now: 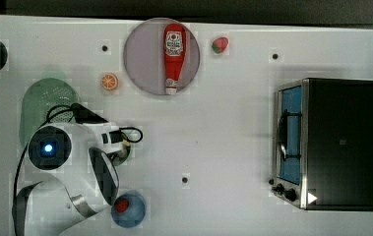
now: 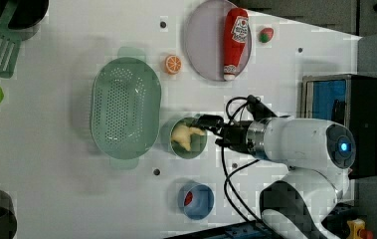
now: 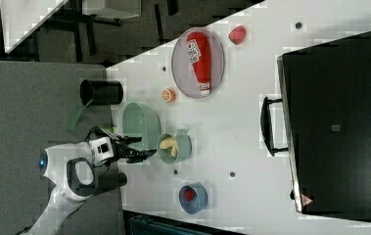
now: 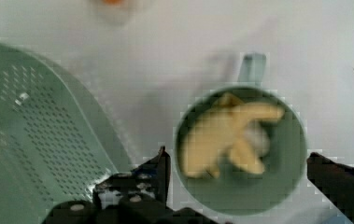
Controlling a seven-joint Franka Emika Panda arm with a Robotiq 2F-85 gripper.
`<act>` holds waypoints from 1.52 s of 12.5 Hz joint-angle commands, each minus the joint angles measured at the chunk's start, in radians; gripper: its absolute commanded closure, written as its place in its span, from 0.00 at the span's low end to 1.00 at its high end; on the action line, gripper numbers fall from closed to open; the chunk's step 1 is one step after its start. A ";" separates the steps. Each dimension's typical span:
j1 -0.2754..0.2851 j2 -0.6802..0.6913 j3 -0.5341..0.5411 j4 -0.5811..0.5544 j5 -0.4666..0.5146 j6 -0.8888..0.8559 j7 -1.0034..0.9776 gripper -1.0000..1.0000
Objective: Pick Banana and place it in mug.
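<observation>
Jaws spread wide and empty: in the wrist view the gripper [image 4: 237, 186] has one finger on each side of the mug [image 4: 240, 154], above its rim. Inside the mug lies the banana [image 4: 221, 137], free of both fingers. In the left view, at the frame's middle, the mug [image 2: 188, 138] stands on the white table [image 2: 66, 189], just right of the green perforated basket [image 2: 125, 107], with the gripper [image 2: 207, 125] over its right rim.
</observation>
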 commanded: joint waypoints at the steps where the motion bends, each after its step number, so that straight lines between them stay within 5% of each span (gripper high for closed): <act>1: -0.021 -0.096 -0.047 0.044 0.011 -0.086 0.057 0.00; 11: -0.046 -0.390 -0.453 0.337 0.003 -0.741 -0.056 0.00; 19: -0.045 -0.385 -0.491 0.378 0.000 -0.809 -0.087 0.00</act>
